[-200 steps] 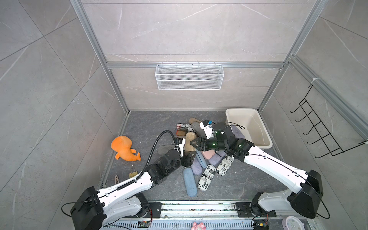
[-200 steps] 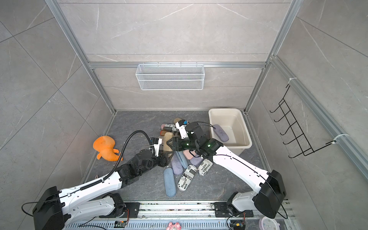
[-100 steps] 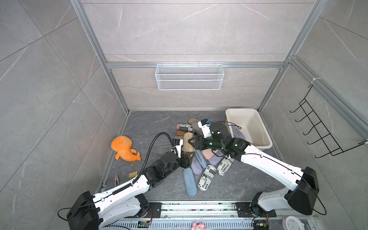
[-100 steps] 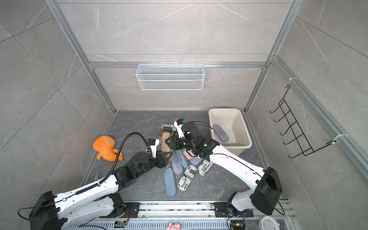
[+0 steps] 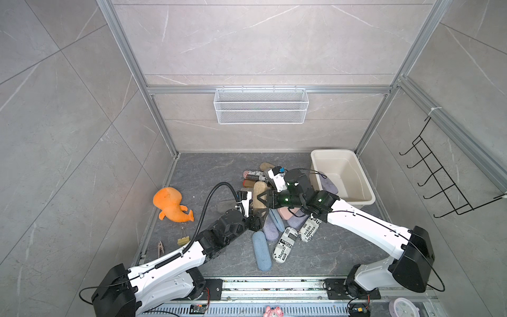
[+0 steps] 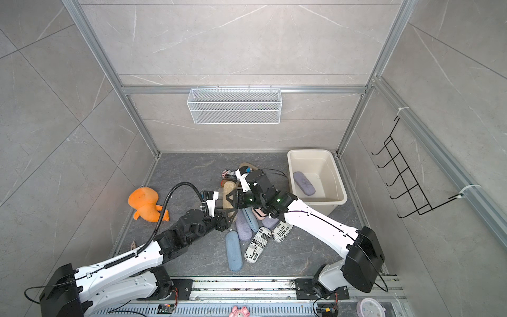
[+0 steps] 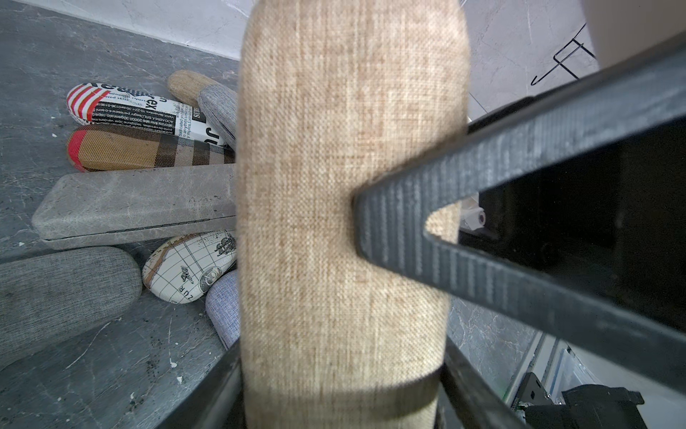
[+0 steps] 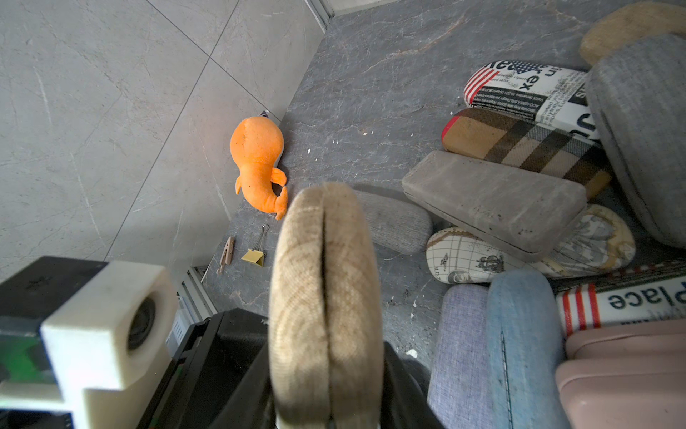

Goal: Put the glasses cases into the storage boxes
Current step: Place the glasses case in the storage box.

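Since the earlier frames, the left arm has been kept nearly still and the right gripper (image 5: pixel 259 198) has been brought onto the tan case (image 5: pixel 259 194), which is now held between both arms at the centre of both top views.

A hand-over is judged to be in hand. The left gripper (image 5: pixel 260 216) is clamped on the lower end of the tan case, as its fingers are seen on both sides of the fabric in the left wrist view. The right gripper is set around the case's middle, and its grip is closed on the fabric.

The tan case is held nearly upright above the heap of other cases (image 5: pixel 285 233) on the grey surface (image 5: pixel 208 170), its long axis running toward the upper edge of the frame. Its seam edge faces the right wrist camera.

Next, release by the left gripper is called for, then carriage toward the cream tub (image 5: pixel 367 189) at right, where a lilac case (image 6: pixel 303 183) already lies.
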You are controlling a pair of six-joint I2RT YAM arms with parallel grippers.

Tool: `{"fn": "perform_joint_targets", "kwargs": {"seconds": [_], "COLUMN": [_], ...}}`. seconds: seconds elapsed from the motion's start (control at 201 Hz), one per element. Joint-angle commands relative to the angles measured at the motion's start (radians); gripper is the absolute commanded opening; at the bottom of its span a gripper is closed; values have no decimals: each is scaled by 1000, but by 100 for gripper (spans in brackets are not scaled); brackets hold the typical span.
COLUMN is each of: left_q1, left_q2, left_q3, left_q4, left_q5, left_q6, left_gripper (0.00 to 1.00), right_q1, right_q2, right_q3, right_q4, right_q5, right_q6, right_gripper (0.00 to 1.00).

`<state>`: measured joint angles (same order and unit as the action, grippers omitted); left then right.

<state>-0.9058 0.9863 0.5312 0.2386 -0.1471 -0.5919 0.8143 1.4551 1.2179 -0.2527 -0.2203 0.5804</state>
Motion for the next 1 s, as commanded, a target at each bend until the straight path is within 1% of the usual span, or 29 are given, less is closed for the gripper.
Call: {"fn": "perform_joint_targets", "kwargs": {"seconds": [0.0,0.08,0.164,0.254,0.384,0.454,0.528,0.588,0.693,0.802,0.992], "left_q1": [-5,-6,-5,-5,-6,-6,-6,-5,-5,-5,-5], "left_q2": [-18,-24,-39,-52,-97,-134,-178,-212,-264,-298,-319], "left_q3": [0,-4,-20,-39,-70,-84,-94,-101,-124,-131,-134], "left_q4": [59,34,19,9,-8,-49,-109,-149,-175,-203,-236], "left_q5": [-10,-20,-19,-4,5,-37,-110,-157,-208,-243,-280], "left_q6": [-15,-21,-27,-37,-47,-57,-76,-88,-94,-99,-99], "left_gripper": [72,80,85,94,94,93,92,92,93,93,94], "right_q1": [10,11,9,10,9,5,-12,-39,-108,-220,-391], "right_q2": [-6,-6,3,10,29,32,34,32,14,6,25], "right_q3": [27,45,64,71,135,178,235,276,316,338,384], "right_q4": [22,12,9,34,-32,-81,-155,-210,-270,-318,-371], "right_q5": [-8,5,14,9,87,150,220,260,311,332,482], "right_q6": [0,-7,-12,5,-46,-93,-145,-181,-231,-258,-332], "right_gripper": [35,34,34,33,33,33,33,32,32,32,32]}}
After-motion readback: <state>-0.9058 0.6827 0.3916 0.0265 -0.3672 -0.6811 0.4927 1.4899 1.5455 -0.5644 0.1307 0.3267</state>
